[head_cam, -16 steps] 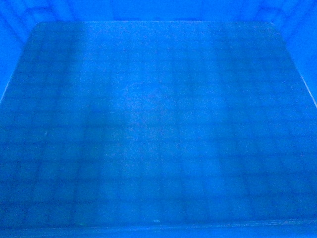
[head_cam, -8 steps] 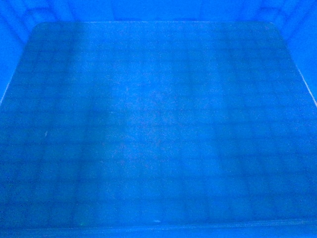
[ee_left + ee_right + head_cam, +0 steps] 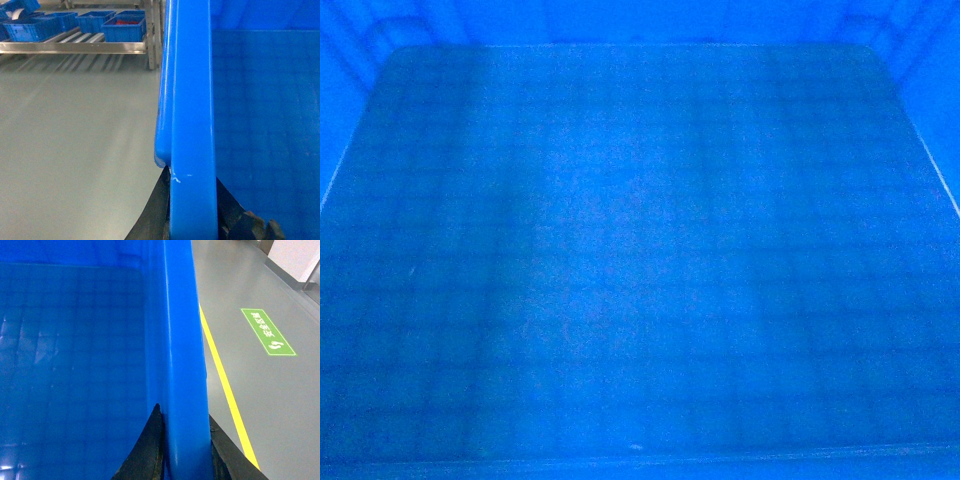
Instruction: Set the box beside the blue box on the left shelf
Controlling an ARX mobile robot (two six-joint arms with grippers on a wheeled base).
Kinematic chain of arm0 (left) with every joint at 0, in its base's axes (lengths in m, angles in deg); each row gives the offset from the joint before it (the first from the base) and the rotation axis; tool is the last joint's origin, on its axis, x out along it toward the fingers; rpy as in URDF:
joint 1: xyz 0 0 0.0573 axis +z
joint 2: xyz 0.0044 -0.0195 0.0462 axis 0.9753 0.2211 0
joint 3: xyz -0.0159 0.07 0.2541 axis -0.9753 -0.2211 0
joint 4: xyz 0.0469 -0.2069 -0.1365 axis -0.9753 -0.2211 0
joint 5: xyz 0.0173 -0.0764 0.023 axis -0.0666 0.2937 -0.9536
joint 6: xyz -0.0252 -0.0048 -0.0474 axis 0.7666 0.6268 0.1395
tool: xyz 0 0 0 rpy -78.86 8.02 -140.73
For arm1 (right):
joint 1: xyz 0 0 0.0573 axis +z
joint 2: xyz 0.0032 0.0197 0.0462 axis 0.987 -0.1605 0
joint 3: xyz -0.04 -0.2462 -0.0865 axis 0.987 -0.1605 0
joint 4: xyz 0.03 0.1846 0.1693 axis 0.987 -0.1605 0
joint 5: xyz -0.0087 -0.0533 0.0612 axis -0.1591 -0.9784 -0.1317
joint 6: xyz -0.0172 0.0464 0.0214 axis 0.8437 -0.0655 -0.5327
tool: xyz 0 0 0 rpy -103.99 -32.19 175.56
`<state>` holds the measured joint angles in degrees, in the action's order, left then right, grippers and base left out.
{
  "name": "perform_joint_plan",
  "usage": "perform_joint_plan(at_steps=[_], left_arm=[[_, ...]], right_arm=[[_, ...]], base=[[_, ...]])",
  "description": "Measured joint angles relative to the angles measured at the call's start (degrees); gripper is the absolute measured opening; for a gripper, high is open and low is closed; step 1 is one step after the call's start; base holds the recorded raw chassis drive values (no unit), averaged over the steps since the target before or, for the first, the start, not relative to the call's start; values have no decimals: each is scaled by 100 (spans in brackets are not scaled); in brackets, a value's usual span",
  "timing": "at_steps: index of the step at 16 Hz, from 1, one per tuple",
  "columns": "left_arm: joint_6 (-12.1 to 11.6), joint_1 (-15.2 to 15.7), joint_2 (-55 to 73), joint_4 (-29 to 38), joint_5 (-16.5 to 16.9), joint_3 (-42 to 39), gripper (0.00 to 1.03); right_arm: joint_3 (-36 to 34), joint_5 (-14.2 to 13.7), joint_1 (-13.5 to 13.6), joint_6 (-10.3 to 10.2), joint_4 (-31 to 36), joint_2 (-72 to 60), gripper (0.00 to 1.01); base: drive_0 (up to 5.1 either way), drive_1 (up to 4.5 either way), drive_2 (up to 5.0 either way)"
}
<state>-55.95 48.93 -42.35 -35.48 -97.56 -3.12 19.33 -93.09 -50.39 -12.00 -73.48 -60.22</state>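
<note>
Box [image 3: 640, 260] is filling my whole head view: I'm looking straight down onto its gridded floor, far wall at the top edge, side walls just showing at both flanks. My left gripper [image 3: 192, 220] is sitting at the box's left rim, dark fingers [image 3: 152, 215] straddling the thick blue wall, one outside and one inside, closed against it. My right gripper [image 3: 185, 455] is doing the same on the right rim, fingers [image 3: 145, 450] pressing both faces of that wall. So the box is hanging between my two arms, open side up, floor looking level. Its rims are running away from both wrist cameras, straight ahead of me; which axis is the long one I can't tell from these views. Grey floor [image 3: 75, 150] is showing beneath it on the left, with a metal roller shelf [image 3: 75, 47] carrying small blue bins [image 3: 122, 27] well ahead. On the right a yellow floor line [image 3: 225, 385] and a green floor sign [image 3: 267, 332] are lying below the box.
</note>
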Motion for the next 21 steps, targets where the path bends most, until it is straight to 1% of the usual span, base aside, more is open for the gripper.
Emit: perform_joint_plan(at_steps=[21], left_arm=[[0,-2,0,4,0,0,9]], right_arm=[[0,-2,0,0,4,2,12]], base=[[0,407,-408]])
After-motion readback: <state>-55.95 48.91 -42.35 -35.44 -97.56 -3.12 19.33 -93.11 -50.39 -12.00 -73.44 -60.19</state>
